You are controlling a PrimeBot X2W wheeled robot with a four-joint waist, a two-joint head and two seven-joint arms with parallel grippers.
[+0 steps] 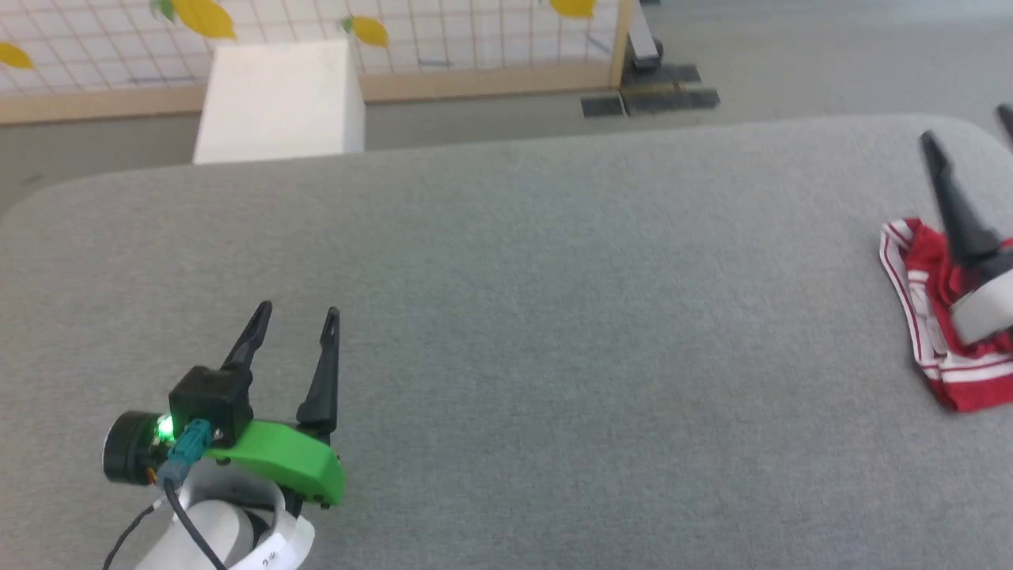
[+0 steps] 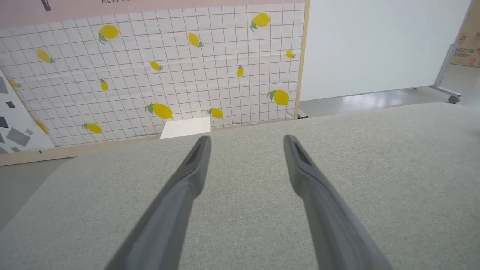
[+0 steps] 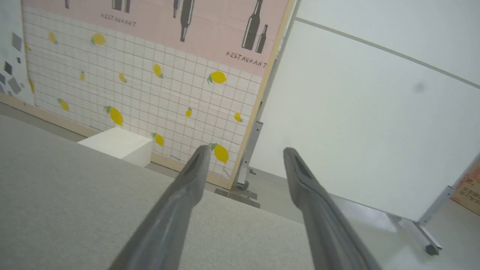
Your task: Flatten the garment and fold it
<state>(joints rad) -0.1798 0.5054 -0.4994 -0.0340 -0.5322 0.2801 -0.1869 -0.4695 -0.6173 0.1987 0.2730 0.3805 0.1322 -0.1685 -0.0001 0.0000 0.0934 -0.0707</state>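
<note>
The garment (image 1: 969, 384) lies bunched at the right edge of the desk (image 1: 554, 317); the right gripper (image 1: 965, 123) hovers over it, jaws apart and empty; the left gripper (image 1: 299, 309) has its jaws apart too.

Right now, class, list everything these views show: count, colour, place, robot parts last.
garment: one, red with white striped trim, bunched at the table's right edge
table: one, grey fabric top, across the foreground
box: one, white, beyond the table's far edge
lemon panel: one, white grid with yellow lemons, behind the box
board: one, white, on a wheeled stand, right of the panel
left gripper: one, dark fingers, open, over bare table at lower left
right gripper: one, dark fingers, open, above the garment
</note>
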